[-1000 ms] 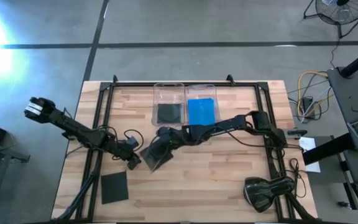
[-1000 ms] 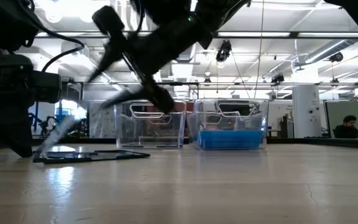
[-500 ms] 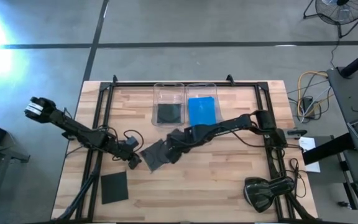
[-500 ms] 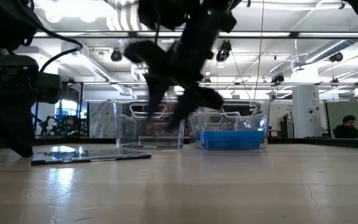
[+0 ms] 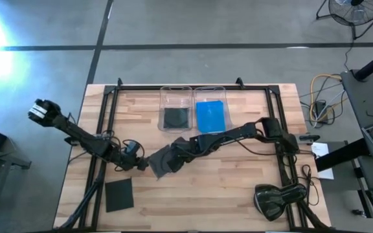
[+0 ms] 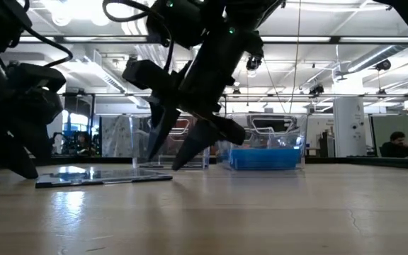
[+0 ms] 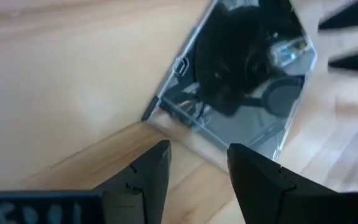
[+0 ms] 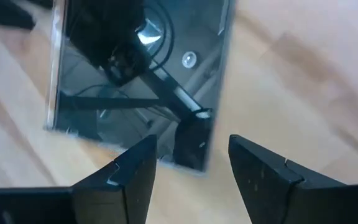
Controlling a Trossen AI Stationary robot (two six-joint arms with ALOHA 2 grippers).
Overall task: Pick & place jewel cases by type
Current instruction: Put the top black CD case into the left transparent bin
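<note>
A dark grey jewel case (image 5: 158,163) lies flat on the wooden table between my two grippers; it also shows as a glossy square (image 7: 241,81) (image 8: 135,81) in both wrist views. My left gripper (image 5: 141,165) (image 7: 197,149) is open at the case's left corner, just short of it. My right gripper (image 5: 171,160) (image 8: 191,146) is open and slants down over the case's right edge, with a corner of the case showing between its fingers. In the low view its fingertips (image 6: 163,164) hang close above the table. A second dark case (image 5: 119,194) lies flat near the front left.
Two clear bins stand at the back middle. The left bin (image 5: 176,97) holds a dark case (image 5: 176,118) and the right bin (image 5: 210,96) holds blue cases (image 5: 210,116). A black frame (image 5: 109,129) runs around the table. Bare wood lies to the front middle.
My right gripper has come down toward the dark case and tipped more steeply, its fingers staying open. My left gripper has rolled about its own axis while staying by the case's left corner.
</note>
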